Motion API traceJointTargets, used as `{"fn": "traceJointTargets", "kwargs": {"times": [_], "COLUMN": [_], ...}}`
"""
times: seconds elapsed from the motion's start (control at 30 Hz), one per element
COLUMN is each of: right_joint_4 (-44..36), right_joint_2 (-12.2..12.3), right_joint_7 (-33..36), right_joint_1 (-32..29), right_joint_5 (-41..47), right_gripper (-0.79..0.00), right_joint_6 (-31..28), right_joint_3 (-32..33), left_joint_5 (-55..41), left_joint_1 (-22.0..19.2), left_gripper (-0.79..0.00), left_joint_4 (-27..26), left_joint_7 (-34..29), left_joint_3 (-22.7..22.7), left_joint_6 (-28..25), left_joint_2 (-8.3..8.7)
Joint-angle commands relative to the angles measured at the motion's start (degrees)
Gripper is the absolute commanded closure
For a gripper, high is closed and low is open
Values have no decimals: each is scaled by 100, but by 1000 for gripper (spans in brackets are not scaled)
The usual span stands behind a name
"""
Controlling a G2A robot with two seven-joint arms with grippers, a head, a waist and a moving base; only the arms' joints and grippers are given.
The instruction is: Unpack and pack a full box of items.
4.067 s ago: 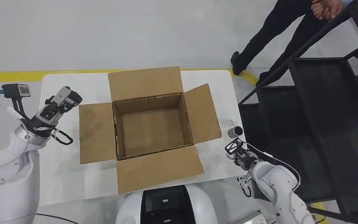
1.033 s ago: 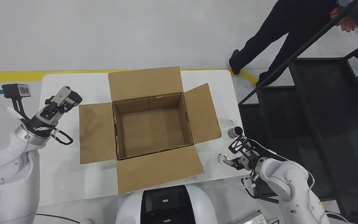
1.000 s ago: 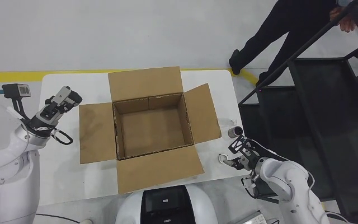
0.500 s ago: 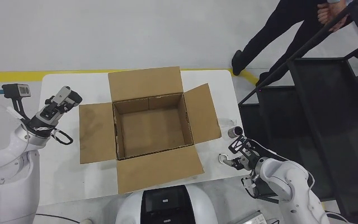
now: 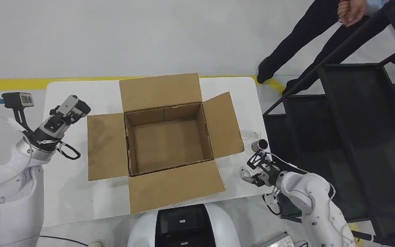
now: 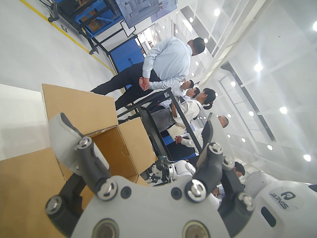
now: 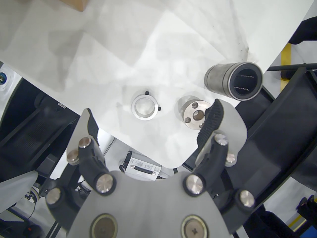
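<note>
The right gripper hangs open, fingers spread wide and holding nothing, just past the box's right-hand flap, over the near corner of the table. Over the last second it has drawn back in toward the box, closer to the parts it had drifted away from. I'd guess it's lining up to pick one of them.

Below it lie three metal pieces, all to the right of the box: a small ring collar almost between the fingers, a drilled disc just beside it, and a ribbed steel sleeve standing on its end a bit farther out.

The box bottom looks like bare cardboard, so the unpacking seems done and the packing hardly started.

The left gripper, off the box's left flap, is spread and empty too, and hasn't budged.

One fingertip covers part of the disc's edge. From above, the arm hides the disc, and the box floor right under its near wall is out of sight.
</note>
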Motion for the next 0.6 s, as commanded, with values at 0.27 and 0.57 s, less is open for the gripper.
{"fn": "traceJointTargets", "kwargs": {"times": [0.27, 0.57], "right_joint_4": [716, 1213], "right_joint_2": [56, 89], "right_joint_7": [-81, -112], "right_joint_1": [338, 554], "right_joint_5": [26, -30], "right_gripper": [-391, -363], "right_joint_6": [-41, 71], "right_joint_3": [-147, -357], "left_joint_5": [0, 0], "left_joint_1": [0, 0], "left_gripper": [-785, -785], "left_joint_4": [0, 0], "left_joint_7": [0, 0], "left_joint_3": [0, 0], "left_joint_6": [0, 0], "left_joint_2": [0, 0]}}
